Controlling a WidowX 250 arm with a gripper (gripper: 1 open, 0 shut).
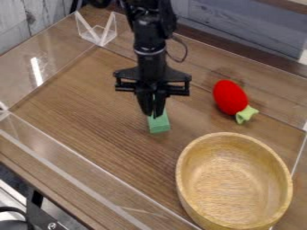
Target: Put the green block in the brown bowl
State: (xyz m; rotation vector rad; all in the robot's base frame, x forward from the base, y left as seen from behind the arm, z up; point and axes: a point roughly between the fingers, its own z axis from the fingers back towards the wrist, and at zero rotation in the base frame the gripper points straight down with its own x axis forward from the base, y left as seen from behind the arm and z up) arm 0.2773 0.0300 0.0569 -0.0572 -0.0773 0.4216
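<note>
End effector closed above green block.

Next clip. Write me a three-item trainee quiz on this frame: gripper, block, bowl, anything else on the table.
1. True or false: the green block already lies inside the brown bowl.
2. How do the jaws of the gripper stand?
a) wide open on either side of the block
b) closed together above the block
c) closed on the strawberry toy
3. Which object lies to the right of the gripper in the camera view, beyond the bowl's far rim?

Key:
1. False. The block is outside the bowl, on or just above the wooden table.
2. b
3. The red strawberry toy with its green stem.
</note>
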